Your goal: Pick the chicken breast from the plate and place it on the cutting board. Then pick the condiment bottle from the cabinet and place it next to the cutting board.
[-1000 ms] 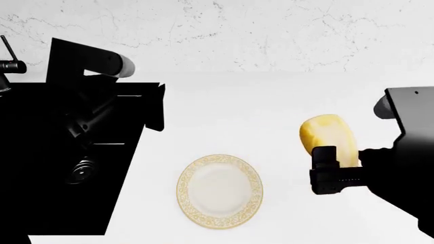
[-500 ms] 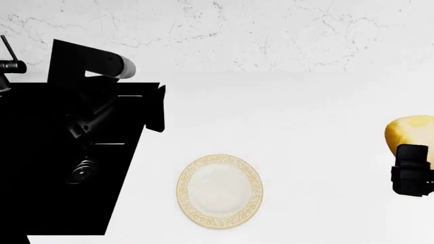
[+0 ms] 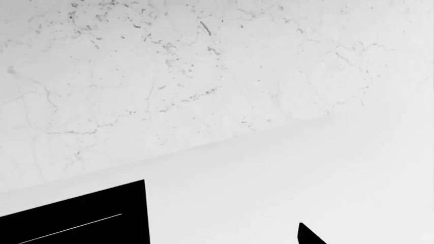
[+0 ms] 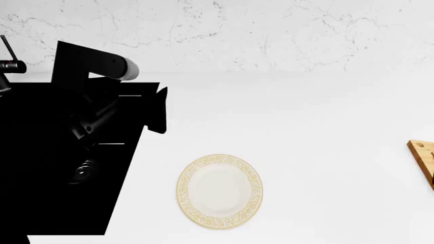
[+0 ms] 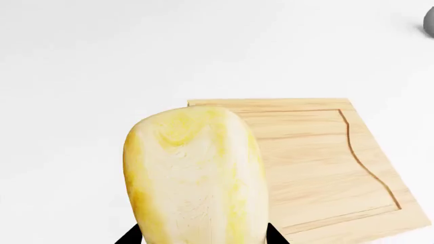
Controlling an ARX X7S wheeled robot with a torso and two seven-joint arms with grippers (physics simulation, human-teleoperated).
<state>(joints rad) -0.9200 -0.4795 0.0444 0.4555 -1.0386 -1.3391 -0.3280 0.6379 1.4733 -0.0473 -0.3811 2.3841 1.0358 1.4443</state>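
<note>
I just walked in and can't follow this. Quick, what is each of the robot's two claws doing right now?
Left gripper: only a dark tip shows; open or closed cannot be told, nothing seen in it.
Right gripper: closed on the chicken breast, by the cutting board.

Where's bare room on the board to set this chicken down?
In the right wrist view the cutting board carries nothing: its whole grooved face is free, bordered by white counter. The chicken breast, held by the right gripper, overlaps its near corner. The plate is bare too.
</note>
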